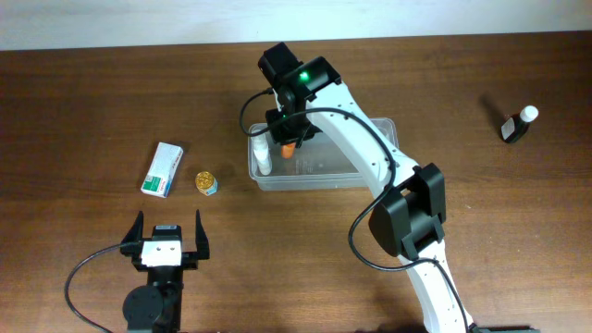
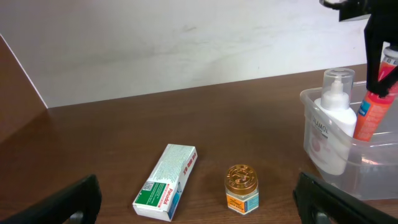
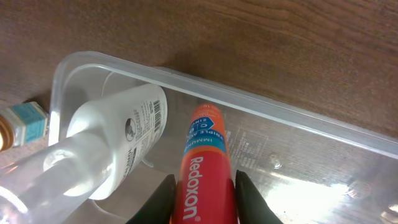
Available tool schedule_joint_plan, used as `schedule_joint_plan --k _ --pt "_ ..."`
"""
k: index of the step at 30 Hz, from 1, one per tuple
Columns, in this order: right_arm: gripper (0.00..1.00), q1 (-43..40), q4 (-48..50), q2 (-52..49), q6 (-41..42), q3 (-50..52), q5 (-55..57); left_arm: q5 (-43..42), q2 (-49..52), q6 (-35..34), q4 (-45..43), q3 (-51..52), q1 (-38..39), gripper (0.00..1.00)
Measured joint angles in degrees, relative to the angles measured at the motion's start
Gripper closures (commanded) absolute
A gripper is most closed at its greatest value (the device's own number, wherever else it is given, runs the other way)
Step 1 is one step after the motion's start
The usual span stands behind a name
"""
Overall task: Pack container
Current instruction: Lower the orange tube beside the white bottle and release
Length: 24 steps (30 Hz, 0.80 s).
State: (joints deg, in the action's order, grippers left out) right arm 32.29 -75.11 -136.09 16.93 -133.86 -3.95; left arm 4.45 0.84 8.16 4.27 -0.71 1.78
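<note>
An orange plastic tube [image 3: 202,155] is clamped in the right gripper [image 3: 205,186], left gripper [image 1: 168,228] spread — the clear rectangular plastic container [image 1: 319,169] is judged light, best rim-gripped.

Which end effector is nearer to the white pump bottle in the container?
Right. The right end effector, gripping an orange tube, hangs just beside the white pump bottle in the container; the left end effector is open, far away.

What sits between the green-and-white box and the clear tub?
A little gold-lidded jar stands between the box and the container, clearest in the overhead view.
</note>
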Motion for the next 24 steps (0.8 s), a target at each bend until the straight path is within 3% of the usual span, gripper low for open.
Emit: schedule_joint_plan --k 24 --pt "0.7 0.02 2.56 -0.15 0.26 2.01 -1.11 0.0 0.0 0.0 0.0 0.0 0.0 0.0"
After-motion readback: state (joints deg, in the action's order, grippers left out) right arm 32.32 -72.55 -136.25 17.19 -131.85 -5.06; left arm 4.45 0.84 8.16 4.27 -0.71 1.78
